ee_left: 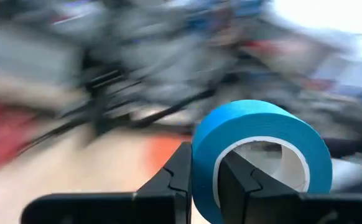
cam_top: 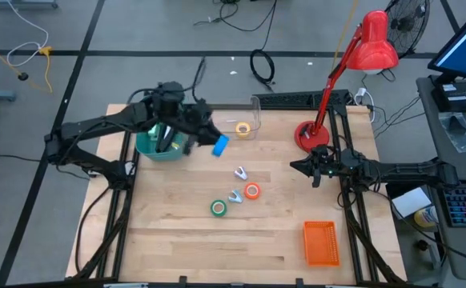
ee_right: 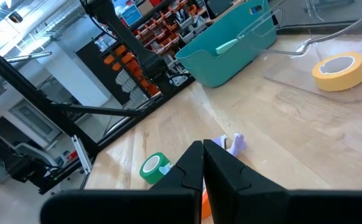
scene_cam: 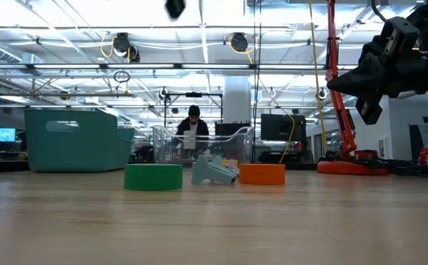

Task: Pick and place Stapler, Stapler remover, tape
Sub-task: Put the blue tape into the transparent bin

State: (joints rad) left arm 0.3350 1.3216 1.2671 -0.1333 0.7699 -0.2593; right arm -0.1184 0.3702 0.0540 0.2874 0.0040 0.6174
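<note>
— Tape: where was the blue roll (cam_top: 220,146)?
— Clamped by the left end effector (cam_top: 210,141), airborne near the table's far edge, beside the teal bin (cam_top: 149,147).
— Risk?
— Only one wall was pinched; a quick swing might have slipped it. The right end effector (ee_right: 203,163) waited, fingers closed.

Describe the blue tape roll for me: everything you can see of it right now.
The blue tape roll is a ring of glossy blue tape on a pale inner core. The left gripper is shut on it, one finger outside the wall and one inside the core, so it sits on edge between them. From above it hangs over the table, just right of the teal bin, touching nothing else.
</note>
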